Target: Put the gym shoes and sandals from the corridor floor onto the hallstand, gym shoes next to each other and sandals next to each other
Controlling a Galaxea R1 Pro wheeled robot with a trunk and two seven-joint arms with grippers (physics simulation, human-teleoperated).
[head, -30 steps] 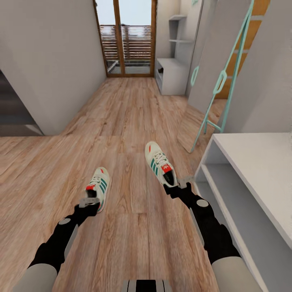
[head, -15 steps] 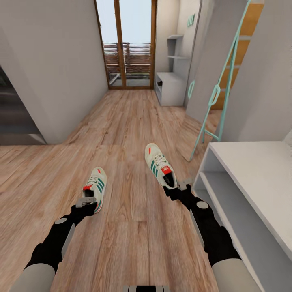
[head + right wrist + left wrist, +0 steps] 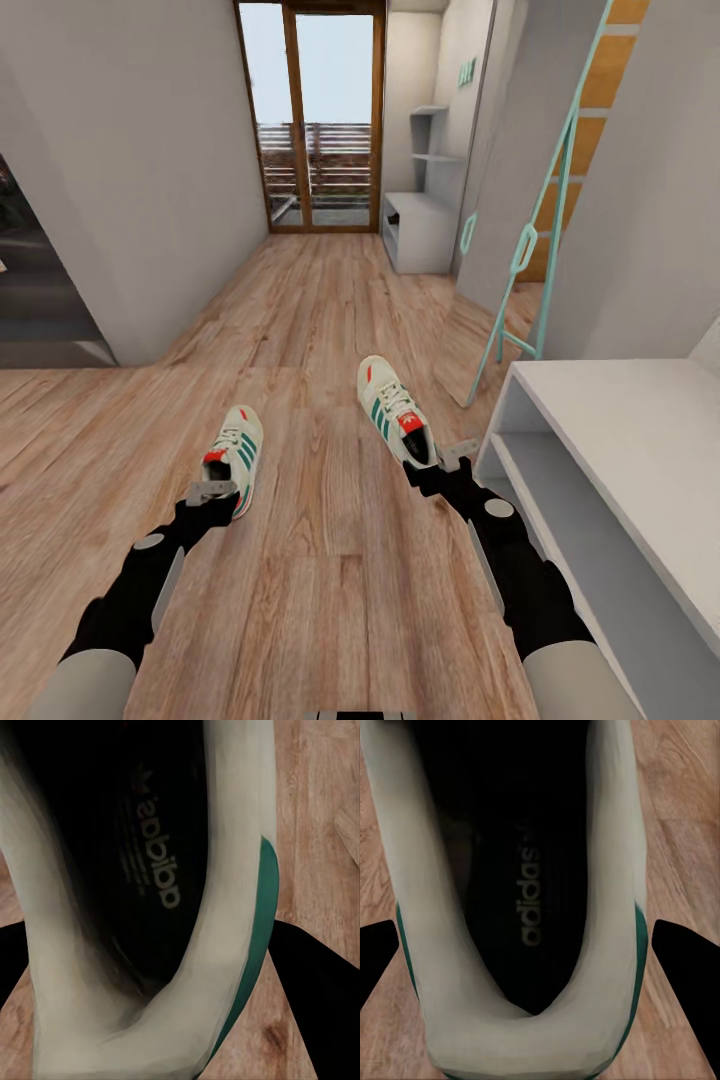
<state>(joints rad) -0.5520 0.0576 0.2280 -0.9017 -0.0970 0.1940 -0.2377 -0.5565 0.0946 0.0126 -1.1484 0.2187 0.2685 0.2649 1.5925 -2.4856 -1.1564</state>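
Two gym shoes, white with green stripes and red-orange tongues, sit at my fingertips over the corridor floor (image 3: 320, 330). My left gripper (image 3: 212, 492) is shut on the heel of the left gym shoe (image 3: 238, 448). In the left wrist view its black fingers (image 3: 682, 967) press both sides of that shoe's heel (image 3: 457, 945). My right gripper (image 3: 445, 460) is shut on the heel of the right gym shoe (image 3: 392, 405), whose heel (image 3: 225, 870) shows in the right wrist view between the dark fingers (image 3: 315, 982). The hallstand (image 3: 420, 232) stands far ahead on the right beside the door. The sandals are out of view.
A plain low white bench (image 3: 620, 420) stands close on my right. A teal frame (image 3: 530, 240) leans on the right wall past it. A grey wall corner (image 3: 130, 300) juts in on the left. A glass door (image 3: 320, 120) ends the corridor.
The view has tilted up and shows more of the door and the far wall. Both shoes have stayed at the grippers while the floor slid down in the picture.
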